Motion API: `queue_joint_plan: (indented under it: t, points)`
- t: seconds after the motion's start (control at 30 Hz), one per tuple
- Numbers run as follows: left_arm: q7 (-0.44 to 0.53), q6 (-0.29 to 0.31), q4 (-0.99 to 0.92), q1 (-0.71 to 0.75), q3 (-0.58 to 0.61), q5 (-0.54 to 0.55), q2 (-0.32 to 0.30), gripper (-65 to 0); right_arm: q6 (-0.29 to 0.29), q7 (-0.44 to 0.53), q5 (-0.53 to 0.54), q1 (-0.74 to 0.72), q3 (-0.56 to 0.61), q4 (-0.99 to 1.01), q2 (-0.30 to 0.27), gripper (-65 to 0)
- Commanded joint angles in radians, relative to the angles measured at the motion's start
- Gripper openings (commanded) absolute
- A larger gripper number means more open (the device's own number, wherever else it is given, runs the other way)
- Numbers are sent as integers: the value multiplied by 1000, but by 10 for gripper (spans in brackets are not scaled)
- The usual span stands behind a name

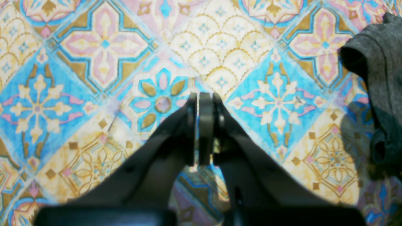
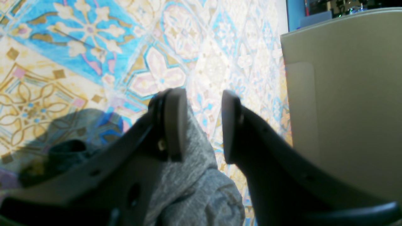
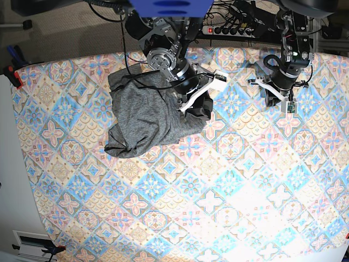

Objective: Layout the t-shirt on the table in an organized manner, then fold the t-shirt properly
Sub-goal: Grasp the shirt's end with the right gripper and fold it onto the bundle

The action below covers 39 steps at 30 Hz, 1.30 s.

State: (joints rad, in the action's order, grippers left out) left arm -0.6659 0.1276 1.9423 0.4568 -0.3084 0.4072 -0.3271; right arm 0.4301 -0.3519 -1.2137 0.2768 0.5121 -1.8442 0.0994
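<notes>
The charcoal-grey t-shirt [image 3: 143,115] lies crumpled in a heap at the back left of the table [image 3: 218,191]. My right gripper [image 3: 186,105] hangs over the heap's right edge. In the right wrist view this gripper [image 2: 202,121] is open, and a ridge of the t-shirt [image 2: 191,175] rises between its jaws against the left finger [image 2: 174,122]. My left gripper [image 3: 270,98] is at the back right, well away from the cloth. The left wrist view shows it [image 1: 204,97] shut on nothing above the bare table [image 1: 103,47], with a fold of the t-shirt [image 1: 380,78] at the right edge.
A pale beige panel [image 2: 342,103] stands beyond the table's edge in the right wrist view. Cables and a power strip [image 3: 234,27] run behind the table's back edge. A red clamp [image 3: 15,76] sits on the left edge.
</notes>
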Motion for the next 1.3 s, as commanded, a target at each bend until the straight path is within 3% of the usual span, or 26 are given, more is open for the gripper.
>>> queue_joint_plan:
  t: [0.0,0.13,0.27,0.43,0.73,0.9,1.03,1.17,1.27]
  points:
    - [21,-1,13,-2,-4,5,-10,-650,-26,14,22,6,24,-22,46,-471]
    - [21,-1,13,-2,-4,5,-10,-650,-27,14,41,5,-83,-21,46,-477]
    - [21,-1,13,-2,-4,5,-10,-650,-27,14,188,3,-231,-21,41,-487]
    - [21,-1,15,-2,39,5,-10,-650,-27,14,352,3,-353,-21,-39,-650]
    - [21,-1,19,-17,90,5,-10,-650,-27,15,542,3,-467,-12,-45,-650]
    - [21,-1,21,-17,90,6,-10,-650,-27,15,641,3,-485,96,-54,-650]
    - [21,-1,45,-10,90,6,-10,-650,-26,106,754,3,-568,225,-57,-650]
    - [28,-1,78,-13,90,6,-11,-650,-26,149,783,8,-654,245,-57,-650]
    - [28,-1,121,-13,90,6,-13,-650,-26,155,785,6,-691,148,-57,-650]
